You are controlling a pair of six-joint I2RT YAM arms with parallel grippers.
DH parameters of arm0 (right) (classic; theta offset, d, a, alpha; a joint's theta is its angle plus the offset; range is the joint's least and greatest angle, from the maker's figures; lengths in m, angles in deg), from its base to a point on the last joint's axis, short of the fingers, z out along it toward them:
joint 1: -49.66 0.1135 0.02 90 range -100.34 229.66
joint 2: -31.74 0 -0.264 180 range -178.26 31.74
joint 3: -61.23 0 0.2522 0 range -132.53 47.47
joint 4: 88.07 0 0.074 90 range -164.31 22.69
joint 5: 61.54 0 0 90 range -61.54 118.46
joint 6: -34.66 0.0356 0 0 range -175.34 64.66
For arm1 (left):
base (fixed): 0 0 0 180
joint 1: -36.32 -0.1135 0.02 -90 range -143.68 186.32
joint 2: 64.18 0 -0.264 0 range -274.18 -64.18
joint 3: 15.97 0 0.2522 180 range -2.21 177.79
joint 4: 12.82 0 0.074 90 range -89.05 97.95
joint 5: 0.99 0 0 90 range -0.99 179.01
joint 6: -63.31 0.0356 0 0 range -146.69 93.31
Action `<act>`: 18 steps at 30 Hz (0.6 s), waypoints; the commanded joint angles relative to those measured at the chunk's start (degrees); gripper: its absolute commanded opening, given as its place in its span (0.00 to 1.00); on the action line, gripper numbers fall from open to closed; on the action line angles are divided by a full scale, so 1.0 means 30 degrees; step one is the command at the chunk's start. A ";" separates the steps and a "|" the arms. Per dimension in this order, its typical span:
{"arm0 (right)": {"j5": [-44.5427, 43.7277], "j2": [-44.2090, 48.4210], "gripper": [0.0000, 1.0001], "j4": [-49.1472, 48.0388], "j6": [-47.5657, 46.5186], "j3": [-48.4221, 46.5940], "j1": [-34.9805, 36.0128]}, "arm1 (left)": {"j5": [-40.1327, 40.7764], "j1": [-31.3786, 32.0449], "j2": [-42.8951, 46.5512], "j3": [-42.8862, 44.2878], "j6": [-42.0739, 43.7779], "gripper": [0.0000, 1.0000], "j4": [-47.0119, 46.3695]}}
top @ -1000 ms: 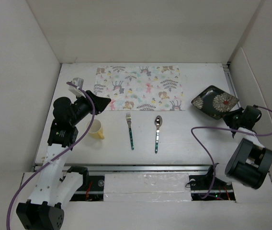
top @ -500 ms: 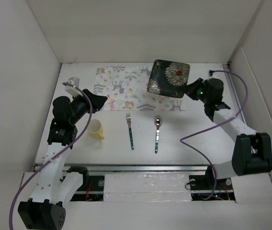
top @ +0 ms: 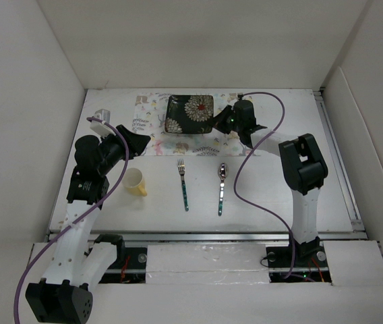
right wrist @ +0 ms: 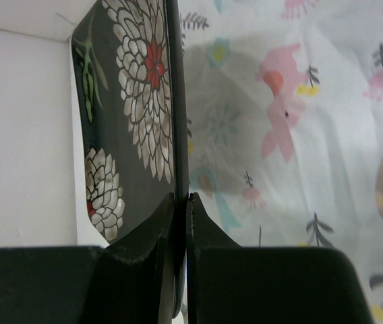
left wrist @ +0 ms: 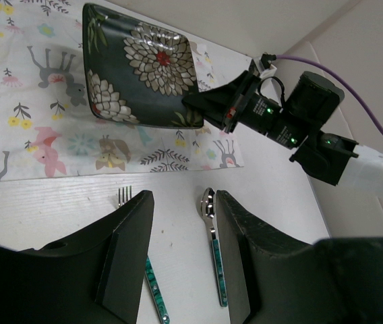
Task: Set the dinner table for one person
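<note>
**Plate arriving over the placemat**

The white tabletop [top: 266,189] is filling the floor of the walled enclosure, with the placemat [top: 148,118] lying along its far edge, left of centre. The big change is happening there. A second ago the dark square plate [top: 189,113] was sitting on the bare tabletop far out to the right. Half a second ago it was hanging over the right end of the placemat. Now it is hovering over the placemat's left-centre, and the right arm is reaching leftward across the far side.

The right end effector [top: 216,119] is pinching the plate's right rim, its fingers pressed together on the thin edge in the right wrist view [right wrist: 180,202]. The plate [right wrist: 134,101] is tilting and throwing a shadow onto the placemat [right wrist: 299,121]. Whether any edge is touching the cloth cannot be told.

The plate [left wrist: 141,71] is showing white flowers, one with a red centre. The placemat's print is showing animals and leaves.

Nearer, the fork [top: 184,183] and spoon [top: 222,187] are lying side by side, apart, exactly as before. The yellow cup [top: 135,181] is staying to their left. The left end effector [top: 144,142] is barely shifting, hanging spread and holding nothing [left wrist: 183,202] by the placemat's near left corner.
</note>
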 commanded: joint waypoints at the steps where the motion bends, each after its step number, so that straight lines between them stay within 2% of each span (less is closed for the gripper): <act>1: -0.0166 -0.0051 0.00 -0.3721 0.1290 -0.2855 0.0149 | -0.0522 -0.0061 -0.0020 0.0537 0.0044 0.39 -0.0700; 8: 0.0651 -0.2720 0.00 -0.2667 0.1116 -0.5140 0.0151 | -0.0992 -0.0061 -0.0313 0.0537 0.0015 0.39 -0.0818; 18: 0.1677 -0.3835 0.00 0.0114 -0.0231 -0.6723 -0.0230 | -0.1403 -0.0061 -0.0636 0.0566 -0.0073 0.38 -0.0935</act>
